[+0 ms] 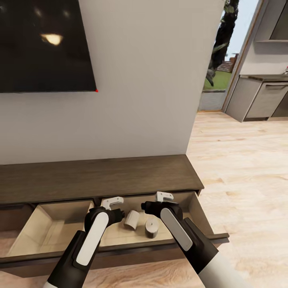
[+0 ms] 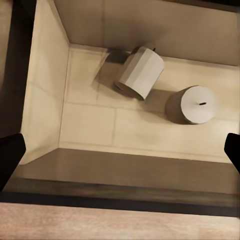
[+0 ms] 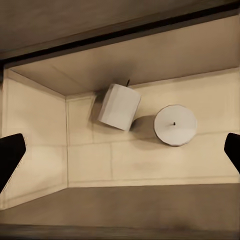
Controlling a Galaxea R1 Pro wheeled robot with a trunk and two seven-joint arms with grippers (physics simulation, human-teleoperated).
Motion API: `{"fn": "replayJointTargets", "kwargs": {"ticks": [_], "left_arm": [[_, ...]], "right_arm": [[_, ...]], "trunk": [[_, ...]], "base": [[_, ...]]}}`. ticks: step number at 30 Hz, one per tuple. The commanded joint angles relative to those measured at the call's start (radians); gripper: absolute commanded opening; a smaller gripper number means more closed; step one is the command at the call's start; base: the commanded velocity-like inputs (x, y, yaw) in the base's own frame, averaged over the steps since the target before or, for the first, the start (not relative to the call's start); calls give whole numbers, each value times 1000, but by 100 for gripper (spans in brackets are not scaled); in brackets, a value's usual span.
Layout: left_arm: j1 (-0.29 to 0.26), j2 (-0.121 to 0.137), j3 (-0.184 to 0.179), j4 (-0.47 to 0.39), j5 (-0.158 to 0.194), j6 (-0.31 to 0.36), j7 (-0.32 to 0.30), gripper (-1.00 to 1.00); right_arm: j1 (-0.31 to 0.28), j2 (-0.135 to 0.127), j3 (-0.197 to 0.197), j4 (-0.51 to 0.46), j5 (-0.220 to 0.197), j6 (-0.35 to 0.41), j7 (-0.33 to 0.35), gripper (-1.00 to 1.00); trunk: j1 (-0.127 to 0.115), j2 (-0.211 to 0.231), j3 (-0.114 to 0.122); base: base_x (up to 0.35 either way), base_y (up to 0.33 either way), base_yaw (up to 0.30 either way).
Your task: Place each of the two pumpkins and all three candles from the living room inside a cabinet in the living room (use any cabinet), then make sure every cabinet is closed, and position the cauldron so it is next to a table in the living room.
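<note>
Two candles lie in the open right drawer (image 1: pixel 191 208) of the cabinet (image 1: pixel 100 176): one candle (image 1: pixel 132 219) has tipped onto its side, the other candle (image 1: pixel 152 228) stands upright with its wick up, just beside the first and not clearly touching. They rest on the pale drawer floor, well inside the walls, so the drawer could likely close without catching them. A second drawer (image 1: pixel 48 228) to the left also stands open and looks bare.

Both arms hang over the right drawer. The left claw (image 1: pixel 112 203) and the right claw (image 1: pixel 164 197) are both released, fingers spread, holding nothing; this posture suits arms that have nothing left to carry here, and I judge the next job to be pushing the drawers shut or fetching more things.

The head view gives the setting: the TV (image 1: pixel 44 44) on the wall above and the plank floor (image 1: pixel 240 160) running to the grey kitchen units (image 1: pixel 260 100). The wrist views give what it cannot: from straight above, the upright candle (image 2: pixel 198 104) shows its round top and wick, and the fallen one (image 2: pixel 140 72) its faceted side, with dark fingertips (image 2: pixel 10 155) wide at the picture edges. The right wrist view also shows both candles, fallen (image 3: pixel 120 106) and upright (image 3: pixel 174 125), clear of the drawer's corner.
</note>
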Motion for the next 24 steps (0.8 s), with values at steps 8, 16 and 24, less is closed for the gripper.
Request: {"fn": "replayJointTargets", "kwargs": {"ticks": [8,16,24], "left_arm": [[-1,2,-1,-1,9,2,10,100],[-1,3,-1,-1,9,2,10,100],[-2,2,-1,1,9,2,10,100]], "right_arm": [[-1,-1,1,3,-17,2,-10,100],[-1,-1,1,2,-17,1,-11,100],[-1,-6,1,2,-17,2,-11,100]], "trunk": [[-31,56,24],[-62,112,49],[-92,168,74]], "base": [[0,0,0],[0,0,0],[0,0,0]]}}
